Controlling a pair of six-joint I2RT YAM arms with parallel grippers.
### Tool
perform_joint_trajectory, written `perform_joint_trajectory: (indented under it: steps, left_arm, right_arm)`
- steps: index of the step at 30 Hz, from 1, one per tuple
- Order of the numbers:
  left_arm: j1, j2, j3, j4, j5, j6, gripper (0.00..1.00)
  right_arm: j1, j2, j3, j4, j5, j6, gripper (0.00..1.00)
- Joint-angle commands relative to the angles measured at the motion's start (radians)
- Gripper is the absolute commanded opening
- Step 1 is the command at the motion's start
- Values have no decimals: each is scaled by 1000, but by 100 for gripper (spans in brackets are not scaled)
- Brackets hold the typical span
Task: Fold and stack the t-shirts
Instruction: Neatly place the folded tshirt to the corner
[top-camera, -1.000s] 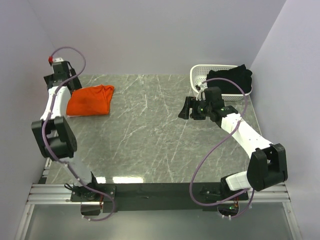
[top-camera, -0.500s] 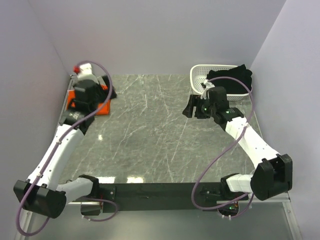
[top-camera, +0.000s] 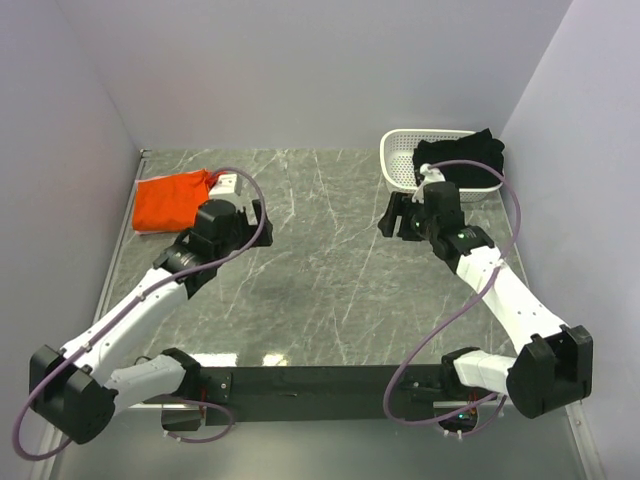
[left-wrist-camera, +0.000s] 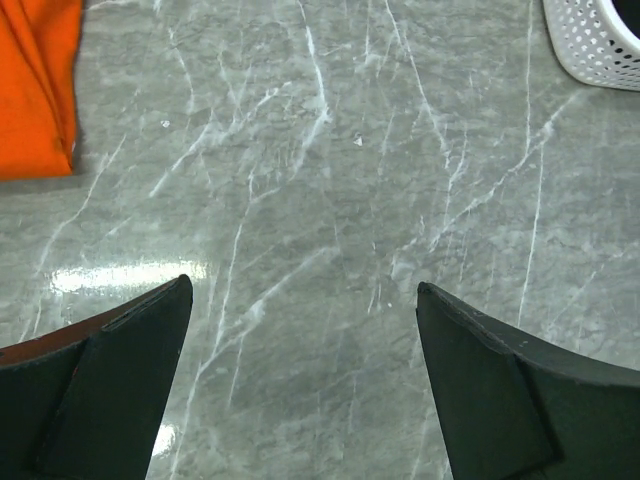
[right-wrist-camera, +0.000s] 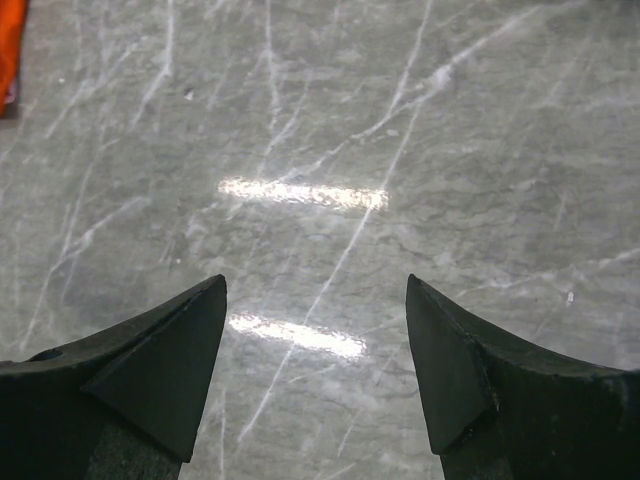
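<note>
Top view, clock directions taken from the middle of the marble table (top-camera: 320, 300).

Left arm now lies low across the near-left part of the table, reaching to about 10 o'clock. A second ago it stood upright at the far-left corner, and half a second ago its wrist covered the shirt. Left gripper (left-wrist-camera: 302, 288): jaws wide apart, nothing between them, only bare marble under it. It sits just beside the shirt's right edge, clear of the cloth.

Right gripper (right-wrist-camera: 316, 282) at about 2 o'clock, jaws spread, empty, marble below. It has shifted a little right and toward the far side compared with a second ago, so it is closer to the basket.

Orange t-shirt (top-camera: 172, 202) lies folded flat at 10 o'clock by the left edge. It is mostly uncovered now, but its right side is partly hidden behind the left wrist. Its corner shows at top left in the left wrist view.

White slotted basket (top-camera: 398, 162) sits at the far-right corner, about 2 o'clock, behind the right gripper. Black t-shirt (top-camera: 462, 158) is bunched in it, hanging over the right rim, same as before.
</note>
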Motion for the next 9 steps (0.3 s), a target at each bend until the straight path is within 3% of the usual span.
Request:
perform_joint_trajectory:
  steps: [1, 9]
  left_arm:
    - [-9, -85, -43, 66, 2, -7, 99]
    - [-9, -173, -64, 41, -28, 27, 99]
  right_arm:
    - [-7, -41, -28, 55, 53, 2, 79]
    - [-8, -61, -62, 95, 76, 11, 79]
